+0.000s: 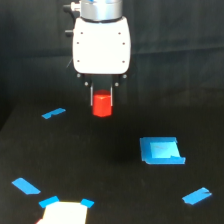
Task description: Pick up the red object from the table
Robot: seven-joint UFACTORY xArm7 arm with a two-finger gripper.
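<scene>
White patch (64, 212) cut off at bottom edge; gripper (102, 100) pinches red object (102, 105), fingertips hard to see.

The arm (100, 7) is cut off by the top edge, so only its silver collar shows above the white gripper (102, 102) body. The fingers (92, 97) are thin and pale against the black table (120, 190), and the red object (102, 104) covers their inner faces (whether they press its sides is too blurred to tell). A white patch (64, 212) runs off the bottom edge. The red object's underside shows clearly, hanging clear of the table.
</scene>
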